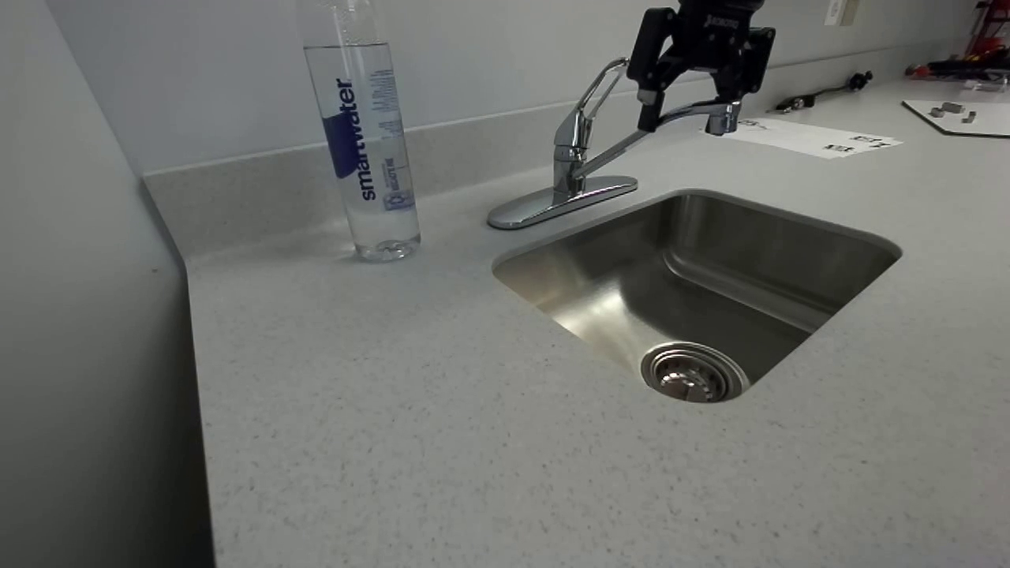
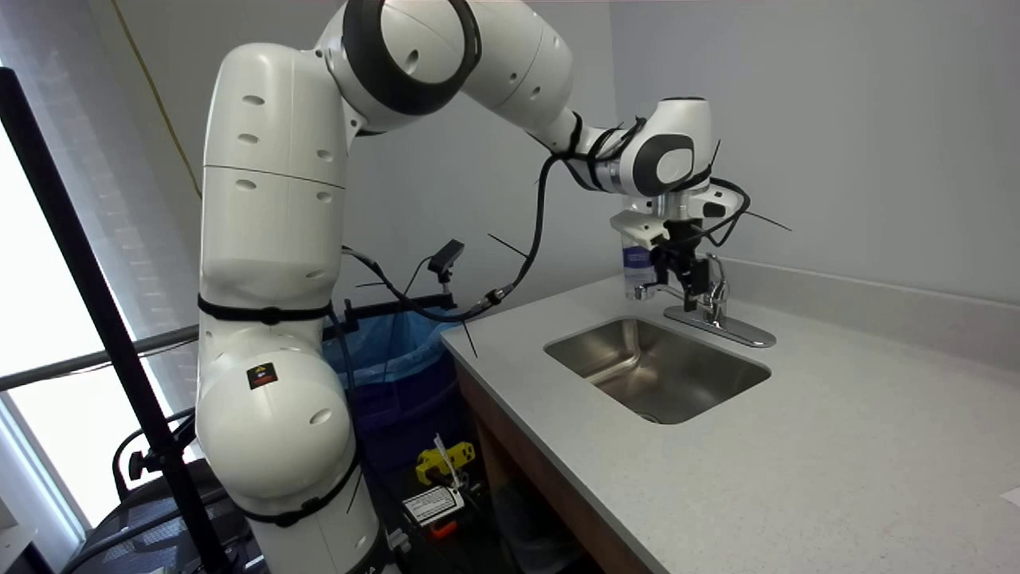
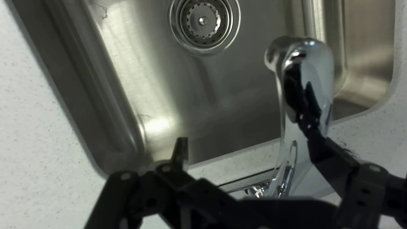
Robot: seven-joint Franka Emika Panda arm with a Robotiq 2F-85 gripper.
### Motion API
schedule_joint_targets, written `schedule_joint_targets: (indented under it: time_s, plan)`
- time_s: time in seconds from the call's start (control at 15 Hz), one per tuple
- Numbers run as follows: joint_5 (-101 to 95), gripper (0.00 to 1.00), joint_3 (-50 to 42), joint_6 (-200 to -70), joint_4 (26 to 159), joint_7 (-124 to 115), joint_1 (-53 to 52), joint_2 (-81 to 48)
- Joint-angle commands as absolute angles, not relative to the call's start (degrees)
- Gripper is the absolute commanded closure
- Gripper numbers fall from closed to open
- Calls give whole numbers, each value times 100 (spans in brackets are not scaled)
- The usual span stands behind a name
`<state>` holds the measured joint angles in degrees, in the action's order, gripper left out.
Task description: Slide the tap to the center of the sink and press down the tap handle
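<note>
The chrome tap point(image 1: 567, 175) stands on its oval base plate at the sink's back edge and shows in both exterior views point(image 2: 712, 316). Its thin spout point(image 1: 611, 155) is turned off-centre; in the wrist view the spout point(image 3: 302, 54) ends over the right part of the basin. The tap handle point(image 1: 597, 95) slants upward, also in an exterior view point(image 2: 721, 281). The steel sink point(image 1: 757, 272) has a round drain point(image 3: 203, 20). My gripper point(image 1: 686, 114) is open at the spout, fingers apart point(image 3: 246, 140). The spout is close to the right finger; contact is unclear.
A clear water bottle point(image 1: 371, 150) stands beside the tap, close to the side wall, partly hidden in an exterior view point(image 2: 637, 267). A paper sheet point(image 1: 805, 138) and a cable point(image 1: 828, 91) lie farther along the counter. A low backsplash point(image 1: 458, 162) runs behind the tap.
</note>
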<state>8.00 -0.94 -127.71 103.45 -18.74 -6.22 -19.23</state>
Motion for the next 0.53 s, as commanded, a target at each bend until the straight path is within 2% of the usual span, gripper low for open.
schedule_joint_targets:
  time_s: [0.0, 0.47]
  plan:
    - [567, 0, -218, -12628, 10548, -1976, -464, -1706]
    - [705, 0, -109, -12879, 10298, -1756, -426, -1846]
